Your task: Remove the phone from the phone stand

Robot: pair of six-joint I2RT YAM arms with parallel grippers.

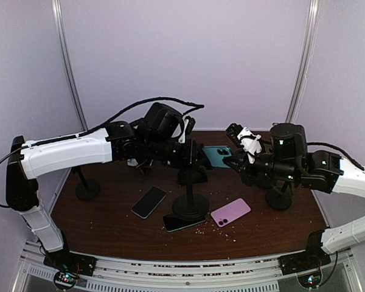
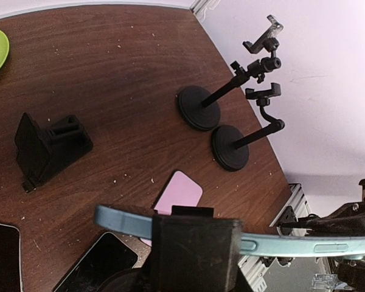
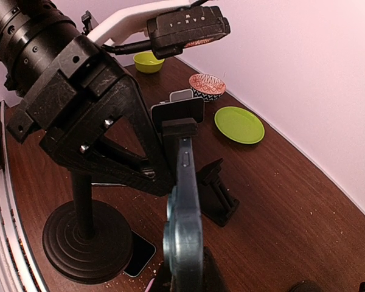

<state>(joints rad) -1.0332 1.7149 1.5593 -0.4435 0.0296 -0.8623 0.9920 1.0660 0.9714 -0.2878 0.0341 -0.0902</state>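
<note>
A teal phone (image 1: 218,156) is held level above the table in the clamp of the black phone stand (image 1: 190,204), which rises from a round base at the table's middle. My left gripper (image 1: 193,157) is closed around the stand's clamp head; in the left wrist view the clamp block (image 2: 194,249) covers the middle of the phone's edge (image 2: 340,245). My right gripper (image 1: 238,160) is shut on the phone's right end. In the right wrist view the phone (image 3: 185,201) stands edge-on, running from my jaws up to the clamp (image 3: 182,128).
A pink phone (image 1: 230,212) and two dark phones (image 1: 149,202) (image 1: 181,222) lie around the stand's base. Other black stands stand at the left (image 1: 87,188) and right (image 1: 278,198). A black desk holder (image 3: 219,191), a green plate (image 3: 239,125) and bowls (image 3: 207,86) sit further back.
</note>
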